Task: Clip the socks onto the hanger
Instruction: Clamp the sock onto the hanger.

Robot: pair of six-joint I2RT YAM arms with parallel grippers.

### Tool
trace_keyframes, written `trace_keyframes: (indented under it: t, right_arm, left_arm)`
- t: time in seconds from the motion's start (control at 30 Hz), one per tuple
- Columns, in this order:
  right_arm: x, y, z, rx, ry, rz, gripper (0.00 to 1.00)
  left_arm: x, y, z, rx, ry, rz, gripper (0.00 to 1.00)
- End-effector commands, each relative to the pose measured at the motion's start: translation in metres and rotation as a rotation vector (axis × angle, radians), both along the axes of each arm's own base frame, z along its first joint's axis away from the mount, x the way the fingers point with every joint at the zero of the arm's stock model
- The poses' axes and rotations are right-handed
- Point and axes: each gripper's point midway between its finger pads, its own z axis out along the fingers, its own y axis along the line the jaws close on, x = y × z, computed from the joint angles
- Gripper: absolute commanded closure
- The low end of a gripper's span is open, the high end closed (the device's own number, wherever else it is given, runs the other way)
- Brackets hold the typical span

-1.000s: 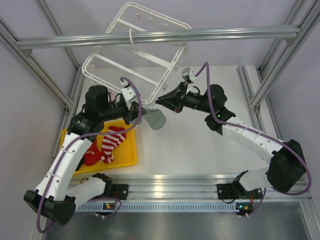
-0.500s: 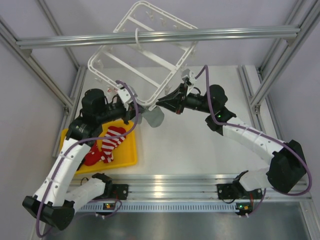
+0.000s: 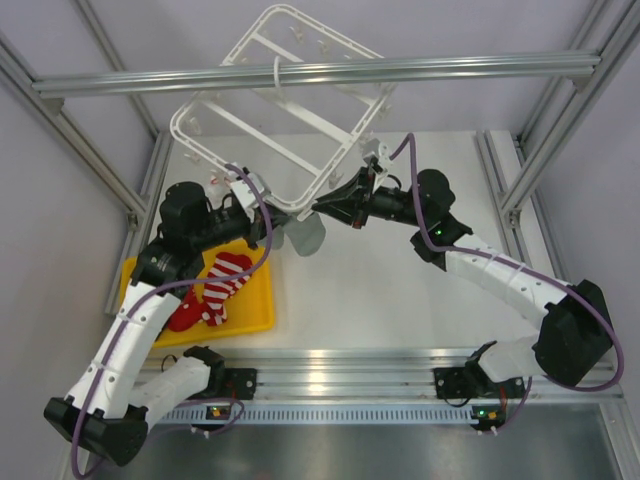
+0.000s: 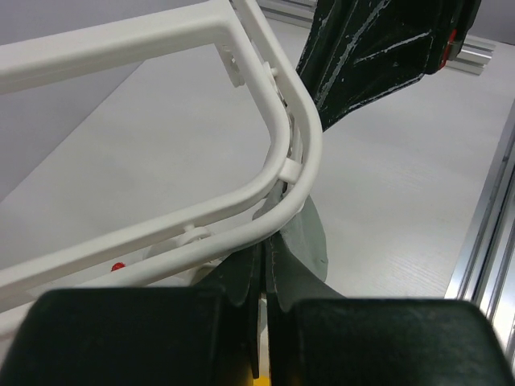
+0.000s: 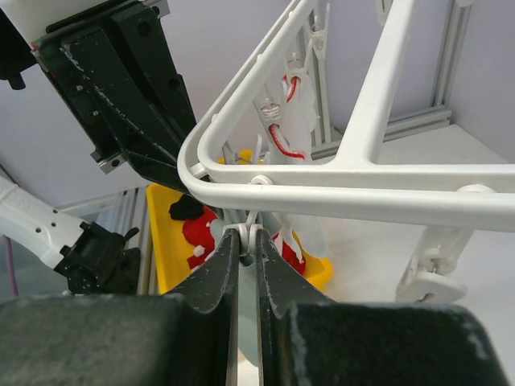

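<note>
**Top external view.** The hanger (image 3: 285, 110) hangs tilted by its central hook from the aluminium beam (image 3: 450, 68), at 12 o'clock above the table (image 3: 380, 290). Its lowest rounded corner points towards 6 o'clock and sits between the two grippers. The left gripper (image 3: 283, 222) approaches this corner from 9 o'clock. Its fingers are pressed together on the grey sock (image 3: 306, 236), which dangles just below the corner. The right gripper (image 3: 320, 204) approaches from 3 o'clock with its fingers drawn narrow at the rim. The yellow tray (image 3: 255, 300) lies at 8 o'clock and contains the red-and-white striped socks (image 3: 225, 280).

**Left wrist view.** The left gripper (image 4: 263, 269) shows only a hairline gap between its fingers. The grey sock (image 4: 310, 249) extends from the fingertips towards 1 o'clock, directly under the hanger (image 4: 298, 137) corner and touching or almost touching the rim. The right gripper (image 4: 370, 48) fills the 1 o'clock area, just beyond the corner.

**Right wrist view.** The right gripper (image 5: 249, 241) pinches the clip tab (image 5: 252, 219), a thin white piece that hangs from a loop on the underside of the hanger (image 5: 362, 193) rim. The left gripper (image 5: 121, 88) sits at 10 o'clock, close to the rim. The yellow tray (image 5: 157, 241) and the striped socks (image 5: 201, 229) appear behind the fingers.
</note>
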Motion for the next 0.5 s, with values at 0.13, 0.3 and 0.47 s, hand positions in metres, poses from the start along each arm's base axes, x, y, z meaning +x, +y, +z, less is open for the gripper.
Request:
trace_keyframes:
  t: [0.13,0.3,0.47]
  right_arm:
    - [-0.0193,-0.0002,-0.0089,-0.069,-0.023,0.102,1.00]
    - [-0.0168,0.0004,-0.0074,-0.073,-0.020,0.097,0.79]
    - [-0.0170,-0.0002,-0.0042,-0.065,-0.015,0.092,0.60]
  left_arm:
    - [0.0067,-0.0011,0.0385,-0.099,-0.101,0.030,1.00]
    - [0.0044,-0.0024,0.0401,-0.110,-0.097,0.021,1.00]
    - [0.0033,-0.0012,0.0384,-0.110,-0.091,0.027,1.00]
